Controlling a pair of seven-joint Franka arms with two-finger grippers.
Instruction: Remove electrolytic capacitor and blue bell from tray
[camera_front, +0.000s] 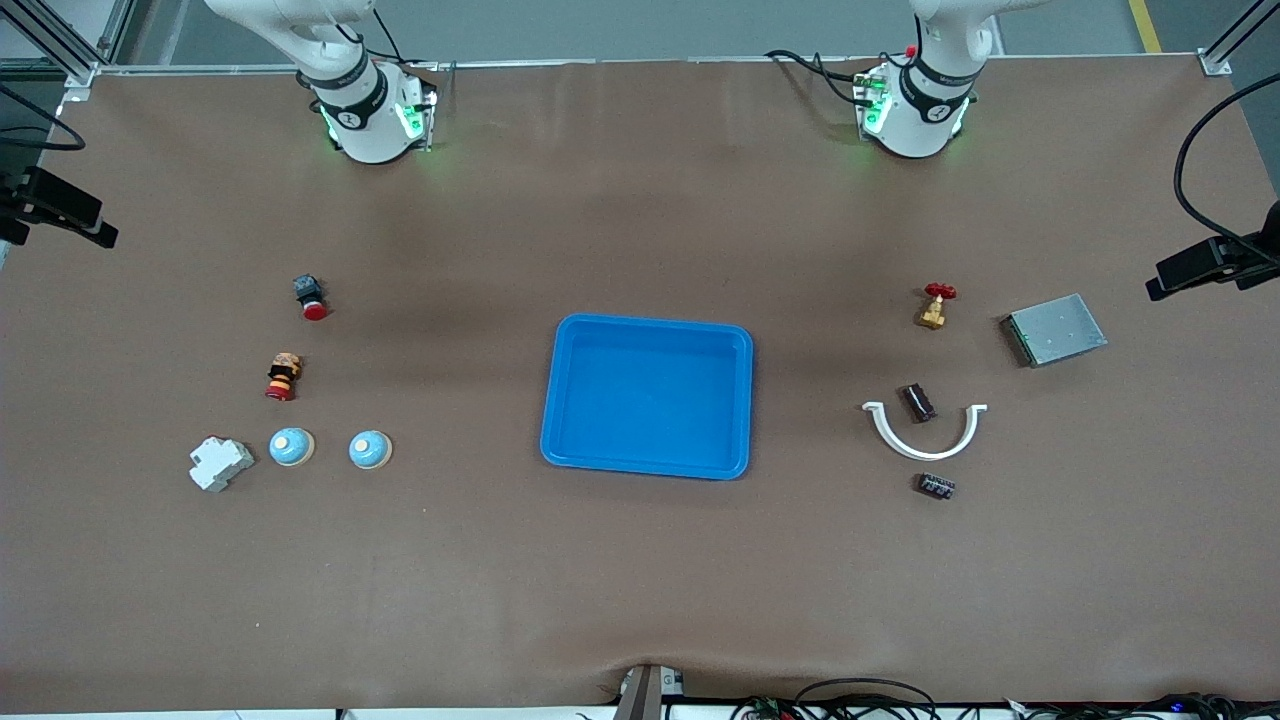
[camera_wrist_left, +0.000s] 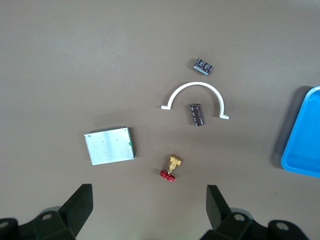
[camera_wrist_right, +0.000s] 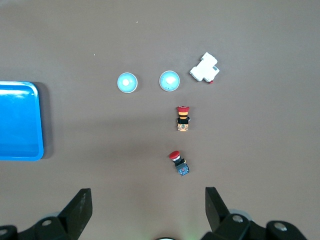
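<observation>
Brown matting covers the whole table (camera_front: 640, 580), its front edge straight and flat where cables trail along the nearest side. Nearest the front camera, toward the left arm's end, lies a dark capacitor (camera_front: 936, 486), then a white half-ring clip (camera_front: 925, 432) with a second capacitor (camera_front: 919, 402) inside its arc. Toward the right arm's end sit a white block (camera_front: 220, 463) and two blue bells (camera_front: 292, 446) (camera_front: 370, 449) in a row. An empty blue tray (camera_front: 647, 462) rests mid-table. Farther back stand an orange-banded red button (camera_front: 283, 376), a grey-bodied red button (camera_front: 310, 296), a brass valve (camera_front: 935, 305) and a metal box (camera_front: 1055, 329). Both arms wait near their bases: the left gripper (camera_wrist_left: 150, 205) hangs over bare matting beside the valve, fingers spread and empty; the right gripper (camera_wrist_right: 149, 206) likewise, beside the grey-bodied button.
</observation>
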